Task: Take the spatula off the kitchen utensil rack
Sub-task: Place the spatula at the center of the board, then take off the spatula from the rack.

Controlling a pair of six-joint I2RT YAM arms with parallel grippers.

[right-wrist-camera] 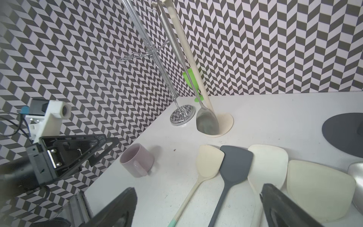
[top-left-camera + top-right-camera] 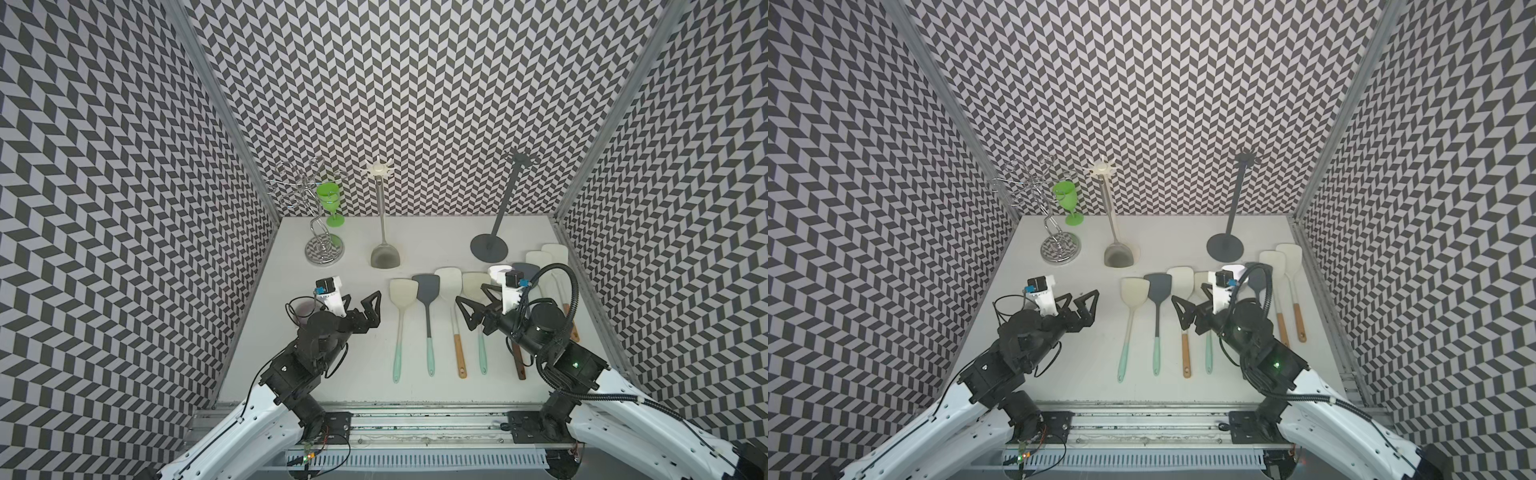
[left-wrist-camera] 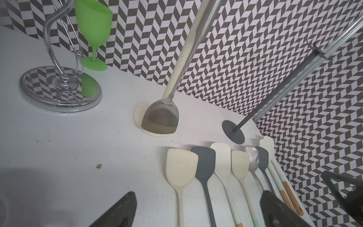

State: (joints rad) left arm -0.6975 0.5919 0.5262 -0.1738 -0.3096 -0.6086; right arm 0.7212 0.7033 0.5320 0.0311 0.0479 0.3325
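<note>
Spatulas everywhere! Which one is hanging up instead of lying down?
The shiny metal spatula, hanging from the cream rack at the middle back. All the other spatulas lie flat in a row on the table.

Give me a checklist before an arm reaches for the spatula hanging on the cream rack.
1. Steel spatula hanging from cream utensil rack: ok.
2. Left gripper open and empty: ok.
3. Right gripper open and empty: ok.
4. Chrome glass holder stands apart from the spatula: ok.
5. How the handle end catches on the rack top: cannot tell.
</note>
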